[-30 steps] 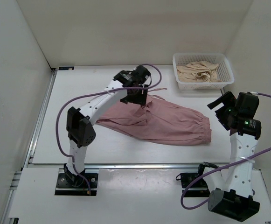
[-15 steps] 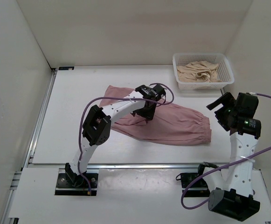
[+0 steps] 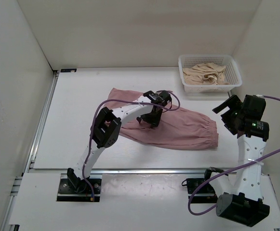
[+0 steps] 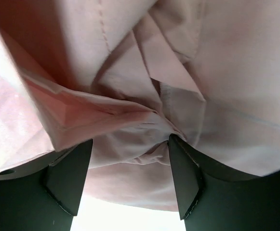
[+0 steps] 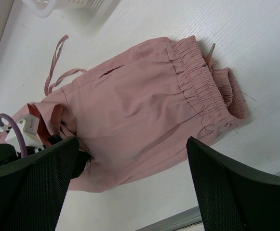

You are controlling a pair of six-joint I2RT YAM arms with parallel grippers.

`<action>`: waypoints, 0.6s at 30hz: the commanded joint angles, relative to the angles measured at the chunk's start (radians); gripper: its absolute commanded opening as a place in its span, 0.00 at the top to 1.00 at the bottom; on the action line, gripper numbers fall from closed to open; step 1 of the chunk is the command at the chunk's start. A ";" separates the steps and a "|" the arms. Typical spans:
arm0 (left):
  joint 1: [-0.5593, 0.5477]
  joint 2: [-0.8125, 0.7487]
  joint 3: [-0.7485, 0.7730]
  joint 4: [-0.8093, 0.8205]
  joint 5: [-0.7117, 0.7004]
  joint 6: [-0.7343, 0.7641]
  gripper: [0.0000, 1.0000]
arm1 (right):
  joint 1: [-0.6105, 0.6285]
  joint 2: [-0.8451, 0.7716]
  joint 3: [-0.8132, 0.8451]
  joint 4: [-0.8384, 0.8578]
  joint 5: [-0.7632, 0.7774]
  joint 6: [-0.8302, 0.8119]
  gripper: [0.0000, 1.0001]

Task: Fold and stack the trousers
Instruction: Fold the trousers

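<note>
The dusty-pink trousers [image 3: 183, 127] lie across the middle of the table, gathered leg cuffs [image 3: 210, 130] at the right, one leg folded back over the rest. My left gripper [image 3: 150, 120] is low over the fold at their middle. In the left wrist view my left gripper [image 4: 130, 151] has its jaws apart, with bunched pink fabric [image 4: 144, 96] lying between the fingertips. My right gripper [image 3: 227, 109] hangs open and empty above the table, right of the leg cuffs. In the right wrist view my right gripper [image 5: 132, 144] looks down on the trousers [image 5: 140, 106] and their drawstring [image 5: 58, 62].
A white plastic basket [image 3: 181, 73] holding beige cloth [image 3: 206, 74] stands at the back right corner. White walls close in the table on the left, back and right. A metal rail runs along the table's near edge [image 3: 144, 170].
My left arm has swung right and down, coming down open onto the trousers; the fabric lies low on the table. The right arm has barely moved.
</note>
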 commanded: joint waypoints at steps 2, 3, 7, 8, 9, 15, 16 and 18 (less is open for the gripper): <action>0.004 -0.110 0.012 0.033 0.062 -0.001 0.24 | 0.004 -0.001 0.016 0.009 -0.010 -0.024 0.04; 0.004 -0.111 0.012 0.033 0.075 -0.001 0.24 | 0.004 -0.001 0.016 0.009 -0.010 -0.024 0.04; 0.004 -0.147 -0.009 0.044 0.112 0.008 0.17 | 0.004 -0.001 0.006 0.009 -0.010 -0.024 0.04; 0.004 -0.147 -0.009 0.044 0.112 0.019 0.11 | 0.004 -0.001 0.006 0.009 -0.010 -0.024 0.04; 0.004 -0.147 -0.019 0.044 0.112 0.019 0.05 | 0.004 -0.001 0.006 0.009 -0.010 -0.024 0.04; 0.004 -0.076 -0.019 0.053 0.121 0.029 0.04 | 0.004 -0.001 -0.003 0.019 -0.010 -0.024 0.04; 0.004 -0.066 -0.019 0.053 0.121 0.039 0.07 | 0.004 -0.001 -0.003 0.019 -0.010 -0.024 0.04; 0.004 -0.054 -0.009 0.053 0.121 0.039 0.14 | 0.004 -0.001 -0.003 0.019 -0.010 -0.024 0.04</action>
